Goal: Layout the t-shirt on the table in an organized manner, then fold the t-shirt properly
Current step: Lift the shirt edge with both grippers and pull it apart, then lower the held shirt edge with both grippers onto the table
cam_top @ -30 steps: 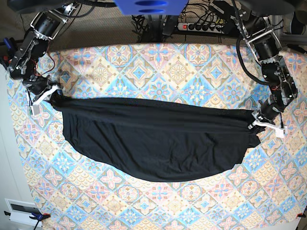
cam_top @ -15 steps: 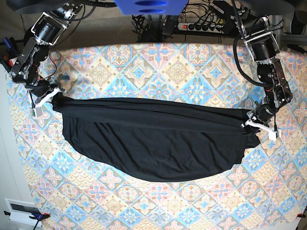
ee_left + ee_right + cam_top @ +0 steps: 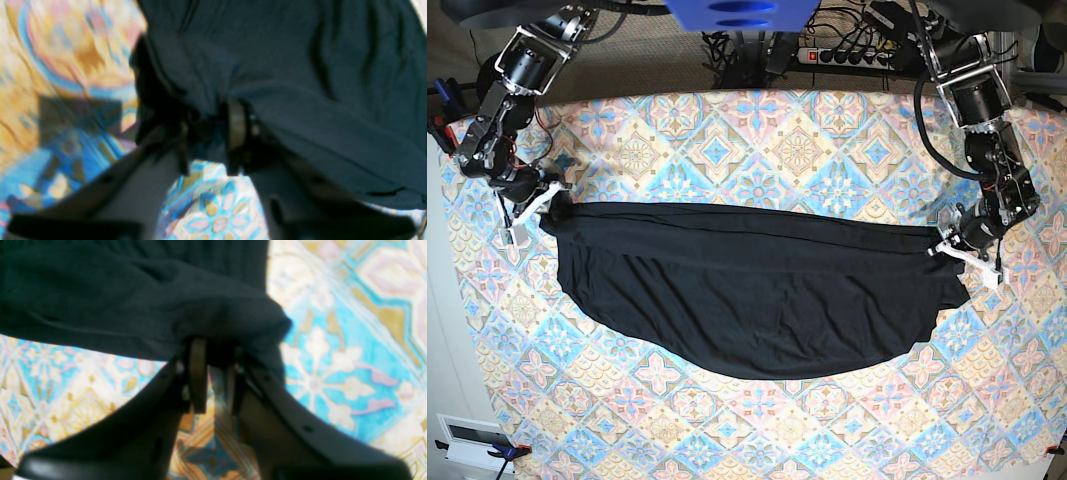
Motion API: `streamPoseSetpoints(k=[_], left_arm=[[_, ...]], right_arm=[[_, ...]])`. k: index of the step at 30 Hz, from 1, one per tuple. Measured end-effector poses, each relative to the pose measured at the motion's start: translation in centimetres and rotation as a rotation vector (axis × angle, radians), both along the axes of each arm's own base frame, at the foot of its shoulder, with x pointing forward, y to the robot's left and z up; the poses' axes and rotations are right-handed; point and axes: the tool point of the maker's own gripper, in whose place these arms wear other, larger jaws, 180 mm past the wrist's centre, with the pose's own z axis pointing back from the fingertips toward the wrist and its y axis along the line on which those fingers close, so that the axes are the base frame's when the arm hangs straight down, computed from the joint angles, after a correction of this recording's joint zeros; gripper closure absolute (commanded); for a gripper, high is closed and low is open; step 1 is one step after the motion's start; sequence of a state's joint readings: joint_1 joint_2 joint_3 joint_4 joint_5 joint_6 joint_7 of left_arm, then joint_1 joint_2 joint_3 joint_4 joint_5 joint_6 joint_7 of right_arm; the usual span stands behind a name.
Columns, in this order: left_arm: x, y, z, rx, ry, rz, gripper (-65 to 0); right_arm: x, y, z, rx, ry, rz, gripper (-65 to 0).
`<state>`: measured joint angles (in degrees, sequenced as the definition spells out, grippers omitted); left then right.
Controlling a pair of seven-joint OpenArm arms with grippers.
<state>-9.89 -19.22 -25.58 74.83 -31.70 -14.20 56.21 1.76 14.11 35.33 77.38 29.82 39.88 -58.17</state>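
The large rectangular table (image 3: 757, 130), covered in a cloth of blue, pink and cream diamond floral tiles, carries the large plain black t-shirt of soft thin fabric (image 3: 757, 290) stretched across its middle, the upper edge taut and straight, the lower edge sagging in a curve toward the near edge. The step in hand looks like the laying-out. The left gripper (image 3: 957, 250) sits at the garment's end toward the table's right edge and the right gripper (image 3: 539, 200) at the opposite end; in both wrist views the jaws stand narrowly parted with fabric bunched at the fingertips, apparently easing their grip. Next, each should keep hold of its end of the shirt.
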Motion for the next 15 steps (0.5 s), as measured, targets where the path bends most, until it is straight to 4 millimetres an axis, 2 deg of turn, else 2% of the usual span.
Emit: streamPoseSetpoints(k=[3, 6, 8, 11, 15], left_arm=[[0.4, 0.3, 0.6, 0.006, -0.019, 0.005, -30.5], [-0.4, 0.4, 0.3, -0.022, -0.016, 0.004, -36.2], [-1.7, 1.2, 0.1, -0.067, -0.017, 0.032, -36.8], [-3.6, 3.1, -0.2, -0.126, -0.023, 0.114, -36.8], [-4.7, 3.2, -0.7, -0.159, -0.02, 0.133, -36.8]], right_arm=[[0.4, -0.4, 1.4, -0.044, -0.031, 0.012, -10.9], [1.2, -0.3, 2.9, -0.063, -0.08, 0.023, -10.9], [1.5, -0.1, 3.4, -0.068, -0.097, 0.027, -10.9], [1.2, -0.2, 3.1, -0.07, -0.084, 0.028, -10.9], [1.4, 0.8, 2.8, -0.075, -0.072, 0.065, -10.9]])
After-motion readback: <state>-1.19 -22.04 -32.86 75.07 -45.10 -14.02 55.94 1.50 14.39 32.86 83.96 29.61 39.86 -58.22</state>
